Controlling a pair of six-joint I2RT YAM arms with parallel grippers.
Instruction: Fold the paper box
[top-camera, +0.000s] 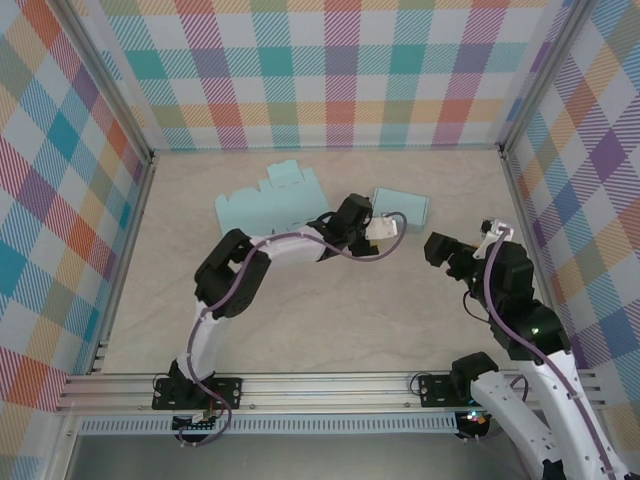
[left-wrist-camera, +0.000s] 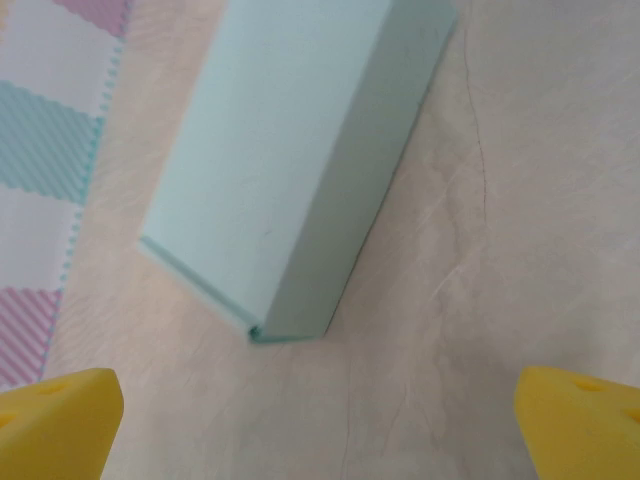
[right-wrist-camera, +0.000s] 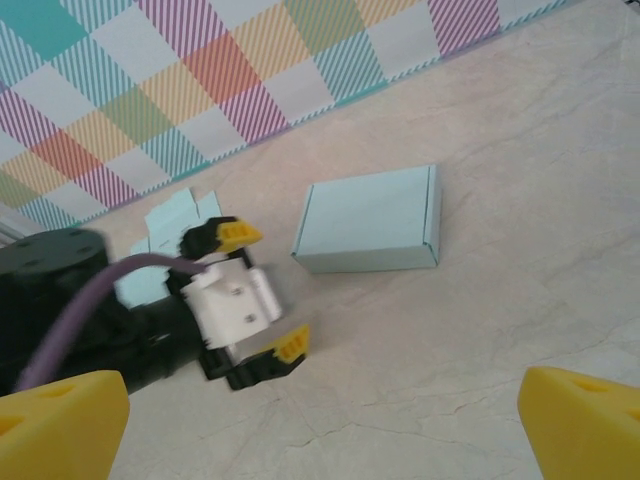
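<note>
A folded pale blue paper box (top-camera: 403, 208) lies shut on the table at the back, right of centre. It is seen again in the left wrist view as the box (left-wrist-camera: 290, 150) and in the right wrist view as the box (right-wrist-camera: 370, 220). A flat unfolded pale blue box sheet (top-camera: 270, 205) lies to its left, partly under the left arm. My left gripper (top-camera: 385, 228) hovers just in front of the folded box, open and holding nothing; its yellow fingertips (left-wrist-camera: 60, 415) stand wide apart. My right gripper (top-camera: 440, 248) stays to the right of the box, open and holding nothing, looking at the left gripper (right-wrist-camera: 265, 288).
Checked walls (top-camera: 330, 70) close in the marble-patterned table (top-camera: 330, 320) on three sides. The aluminium frame rail (top-camera: 330, 385) runs along the near edge. A corner of the flat sheet (right-wrist-camera: 170, 215) shows behind the left gripper.
</note>
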